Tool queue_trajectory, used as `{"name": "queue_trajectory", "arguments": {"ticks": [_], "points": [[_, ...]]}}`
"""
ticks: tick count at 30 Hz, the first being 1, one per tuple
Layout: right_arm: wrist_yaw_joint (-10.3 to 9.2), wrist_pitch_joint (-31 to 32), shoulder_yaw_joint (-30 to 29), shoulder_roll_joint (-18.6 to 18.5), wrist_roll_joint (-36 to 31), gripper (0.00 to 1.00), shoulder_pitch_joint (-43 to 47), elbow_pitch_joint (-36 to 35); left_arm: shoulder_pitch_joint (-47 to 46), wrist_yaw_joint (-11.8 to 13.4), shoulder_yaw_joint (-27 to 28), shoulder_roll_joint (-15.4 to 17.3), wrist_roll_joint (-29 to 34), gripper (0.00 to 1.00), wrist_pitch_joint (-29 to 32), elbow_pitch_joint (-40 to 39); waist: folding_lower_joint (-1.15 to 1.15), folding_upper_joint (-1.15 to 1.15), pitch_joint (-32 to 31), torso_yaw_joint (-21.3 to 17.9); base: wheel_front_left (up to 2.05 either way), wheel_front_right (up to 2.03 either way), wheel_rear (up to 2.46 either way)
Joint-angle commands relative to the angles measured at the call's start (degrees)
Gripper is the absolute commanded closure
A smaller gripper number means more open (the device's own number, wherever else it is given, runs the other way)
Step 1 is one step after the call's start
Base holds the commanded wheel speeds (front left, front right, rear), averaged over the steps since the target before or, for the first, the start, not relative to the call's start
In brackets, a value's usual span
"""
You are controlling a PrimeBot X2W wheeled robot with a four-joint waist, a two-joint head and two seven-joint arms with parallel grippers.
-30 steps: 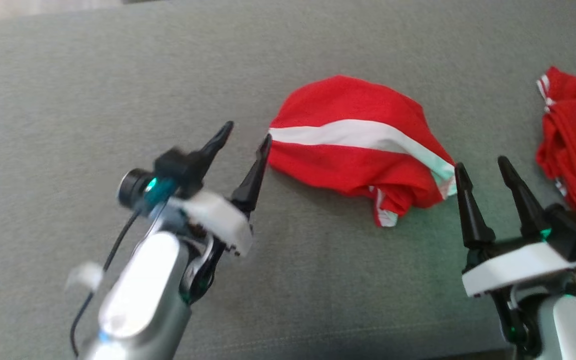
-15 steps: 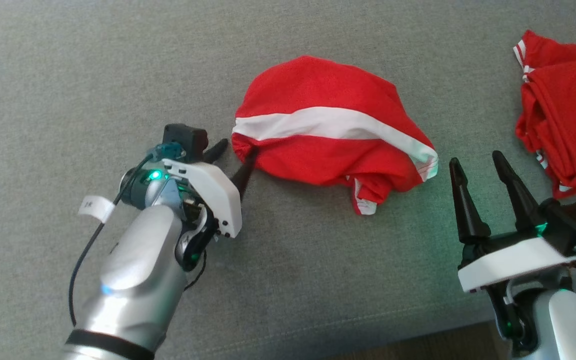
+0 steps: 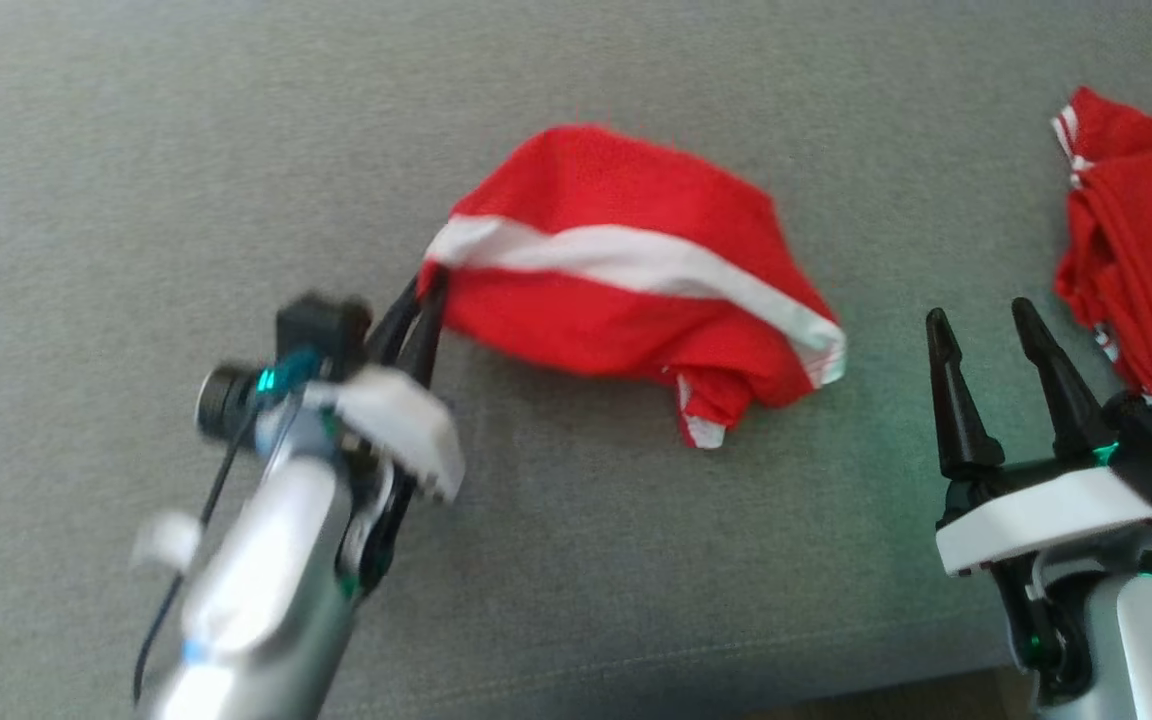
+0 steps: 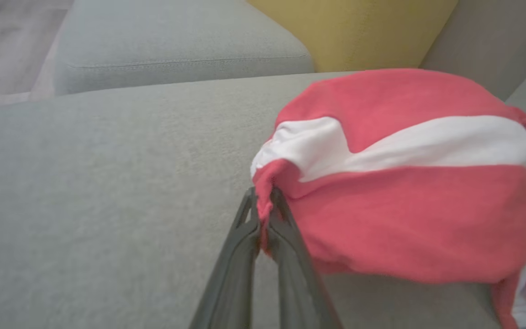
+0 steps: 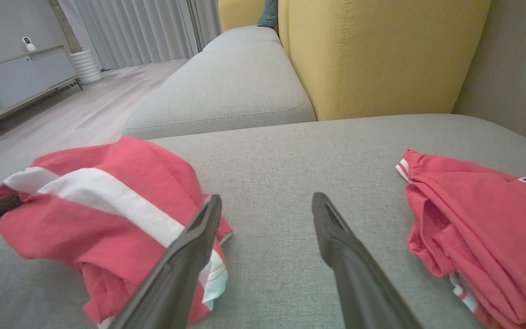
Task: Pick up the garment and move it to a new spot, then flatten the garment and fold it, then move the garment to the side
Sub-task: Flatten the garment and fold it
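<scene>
Red garment (image 3: 626,290): crumpled heap w/ white stripe, about mid sofa seat (image 3: 186,150); not flat, not folded.
L gripper (image 3: 426,292): fingers shut tight on garment's left tip, just below where the white stripe ends. Pinch reads clean in L wrist view, w/ a small tuck of red cloth between the fingers.
R gripper (image 3: 979,315): fingers spread wide, nothing in them. Sits toward front-right corner of seat, tips near garment's right end, not touching.
Long axis: garment runs left–right across seat, stripe along it, slanting a bit toward the front edge at its right end.
Key relation: bulk of cloth lies to the right of the L fingers. Only that one end is gripped, so a lift would prob. leave the rest hanging or dragging from the tip.
Nearer arm: L for left end (has it); R for the bunched right end w/ hem.
2nd red garment (image 3: 1136,260): piled at right edge of seat, well apart from the first but close to R gripper. Snag risk if R swings outward.
Step, est.: pick-up just begun; move, flatten, fold, set-aside all yet to do.
</scene>
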Motion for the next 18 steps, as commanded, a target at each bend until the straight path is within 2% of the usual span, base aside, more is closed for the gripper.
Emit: {"name": "queue_trajectory", "arguments": {"ticks": [1, 6, 11, 12, 13, 14, 18], "points": [[-0.05, 0.4, 0.8, 0.1, 0.2, 0.0, 0.3, -1.8, 1.9, 1.2, 2.3, 2.1, 0.4, 1.0, -0.7, -3.7, 0.0, 0.0, -0.7, 1.0, 0.0, 0.0, 0.0], [-0.05, 1.6, -0.2, -0.1, 0.0, 0.0, 0.5, -2.1, 12.1, 5.7, 3.5, 4.2, 0.0, 1.0, -0.2, -13.1, 0.0, 0.0, -1.4, 2.5, 0.0, 0.0, 0.0], [-0.05, 2.5, -0.9, -0.5, -0.5, 0.0, 0.7, -3.1, 18.6, 7.0, 3.2, 3.9, -1.7, 1.0, 1.0, -17.4, 0.0, 0.0, -1.6, 3.8, 0.0, 0.0, 0.0], [-0.05, 2.6, -0.8, -0.6, -0.5, 0.0, 0.7, -3.2, 19.2, 6.9, 2.9, 3.7, -2.1, 0.69, 1.3, -17.3, 0.0, 0.0, -1.8, 4.0, 0.0, 0.0, 0.0], [-0.05, 2.8, -0.7, -0.7, -0.6, 0.0, 0.7, -3.4, 19.7, 6.9, 2.7, 3.4, -2.4, 0.1, 1.5, -17.0, 0.0, 0.0, -1.9, 4.0, 0.0, 0.0, 0.0], [-0.05, 3.0, -0.6, -0.8, -0.6, 0.0, 0.7, -3.5, 20.0, 6.8, 2.4, 3.1, -2.6, 0.0, 1.4, -16.8, 0.0, 0.0, -2.1, 4.1, 0.0, 0.0, 0.0], [-0.05, 3.6, -0.4, -1.4, -1.0, 0.0, 0.8, -4.2, 20.7, 7.4, 2.8, 2.6, -2.5, 0.0, -1.9, -17.3, 0.0, 0.0, -2.9, 4.7, 0.0, 0.0, 0.0]]}}
